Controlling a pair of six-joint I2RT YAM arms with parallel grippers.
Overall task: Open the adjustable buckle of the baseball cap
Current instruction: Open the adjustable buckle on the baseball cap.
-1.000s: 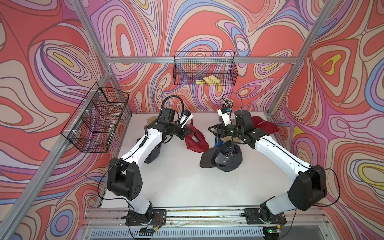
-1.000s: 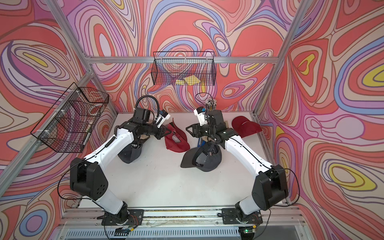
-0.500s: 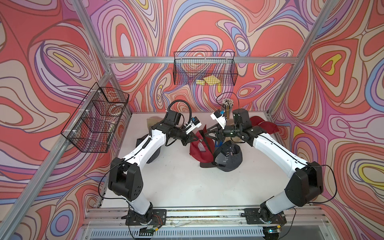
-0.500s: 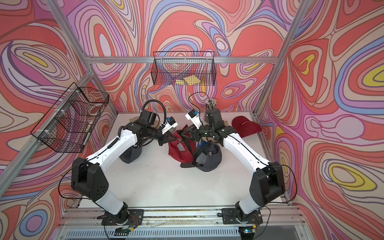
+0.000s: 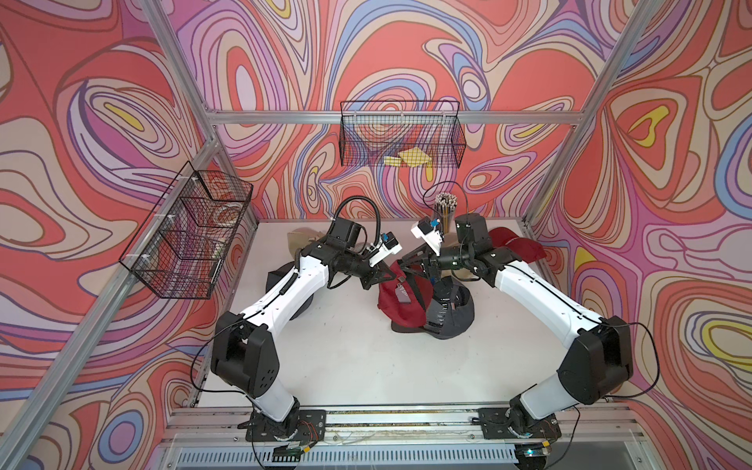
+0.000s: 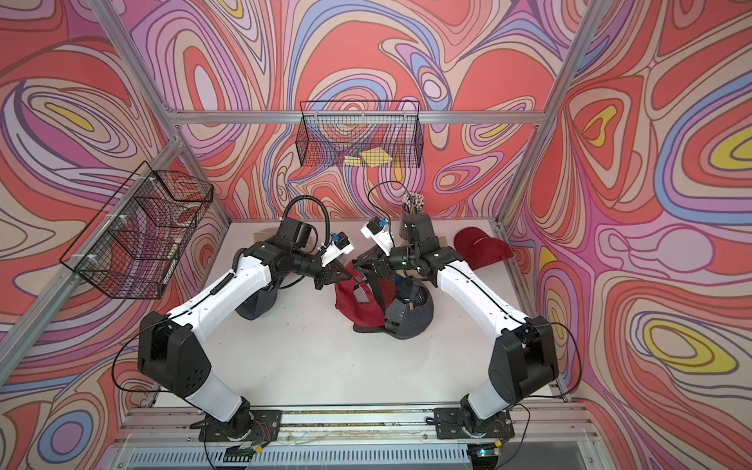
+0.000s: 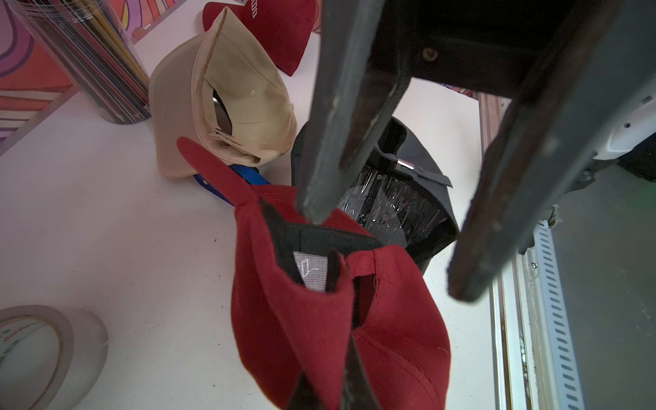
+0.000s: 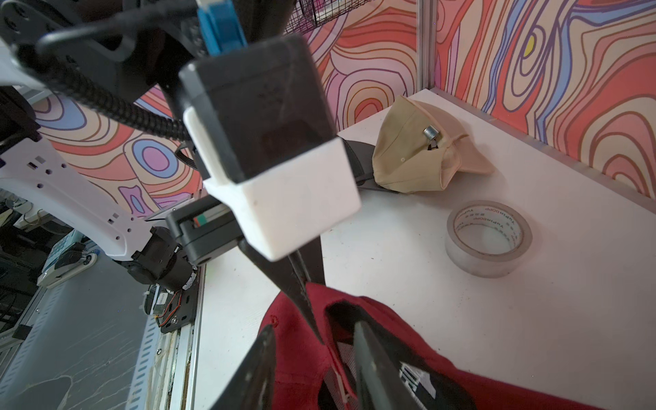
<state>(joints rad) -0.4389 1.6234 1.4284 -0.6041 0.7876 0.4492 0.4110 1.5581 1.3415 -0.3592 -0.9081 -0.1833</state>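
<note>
While the left gripper (image 8: 307, 305) clamps the red fabric baseball cap (image 5: 401, 303), the right gripper (image 7: 388, 252) straddles its strap (image 7: 376, 257), jaws apart; the buckle seems unopened.

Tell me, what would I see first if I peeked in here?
The swirly red, pink and purple walls all around grab you first. In the middle of the table, the left gripper pinches the edge of a red cap, and the right gripper hovers by it with open jaws. A dark grey cap sits touching the red one.
</note>
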